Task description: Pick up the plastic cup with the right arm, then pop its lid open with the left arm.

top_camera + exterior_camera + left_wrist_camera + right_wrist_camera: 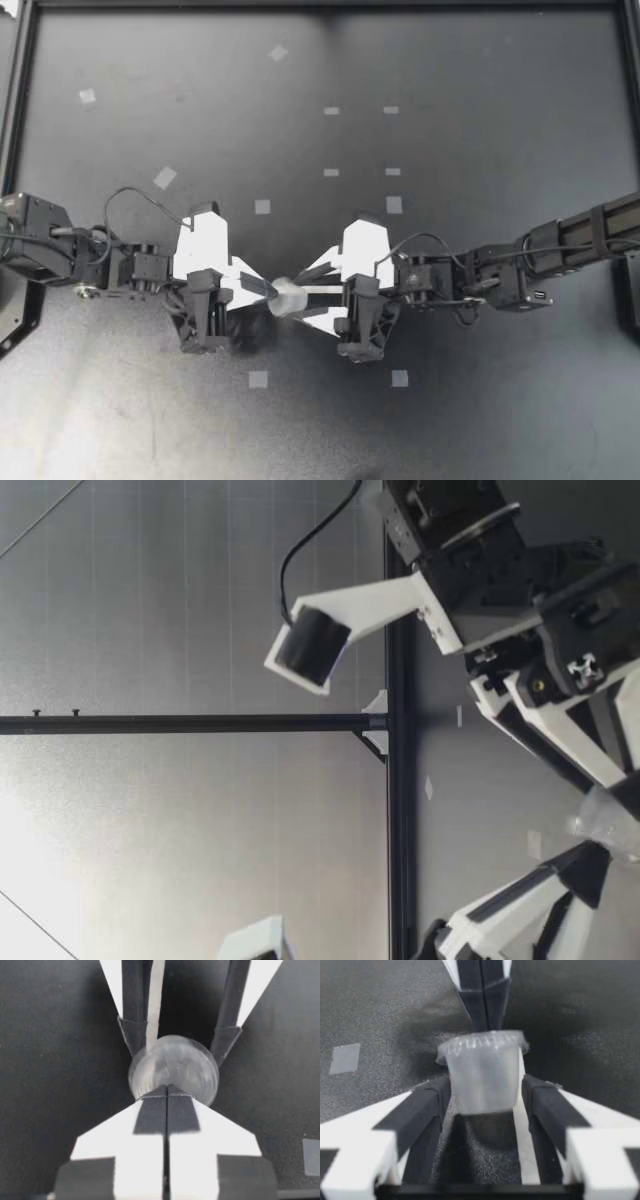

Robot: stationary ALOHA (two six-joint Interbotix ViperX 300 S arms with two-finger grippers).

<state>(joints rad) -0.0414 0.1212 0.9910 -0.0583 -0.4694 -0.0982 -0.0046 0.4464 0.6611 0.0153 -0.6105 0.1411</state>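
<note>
My right gripper (312,296) has its fingers spread around the small clear lidded cup (287,296) and pinches it by its sides. My left gripper (262,287), fingers pressed together, meets the lid's rim from the left; I cannot tell whether it nips the edge. The cup lies sideways between them, about the middle of the table (480,100). As I judge it, the thin walls could buckle under the squeeze, or an uneven pull could twist the cup free.

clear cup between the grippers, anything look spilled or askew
No spill or damage shows. The clear cup is tipped sideways, clamped in my right gripper, its lid on and facing my shut left gripper.
</note>
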